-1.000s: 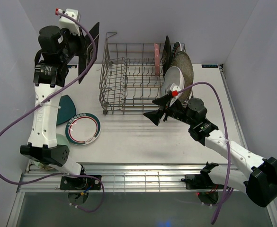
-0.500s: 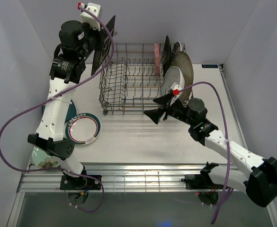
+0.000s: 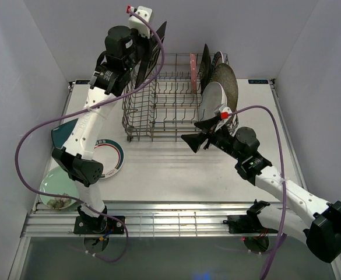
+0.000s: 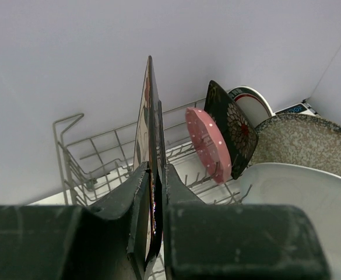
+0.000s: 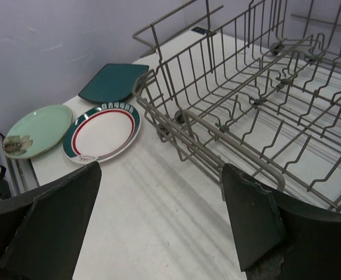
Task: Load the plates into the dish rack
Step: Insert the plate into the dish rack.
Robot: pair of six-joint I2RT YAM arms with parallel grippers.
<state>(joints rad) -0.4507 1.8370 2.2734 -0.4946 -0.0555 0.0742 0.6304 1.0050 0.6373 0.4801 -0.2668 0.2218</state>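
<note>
Lab cell: blank walls, white table

My top cam looks down wide from above the near edge. Left wrist cam: high, looks right along the dish rack. Right wrist: low over tabletop, facing left. All share the rack.

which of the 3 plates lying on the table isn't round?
The dark teal plate, straight-edged with corners, lying farthest back. The teal-rimmed plate and the pale green plate are both round.
</note>
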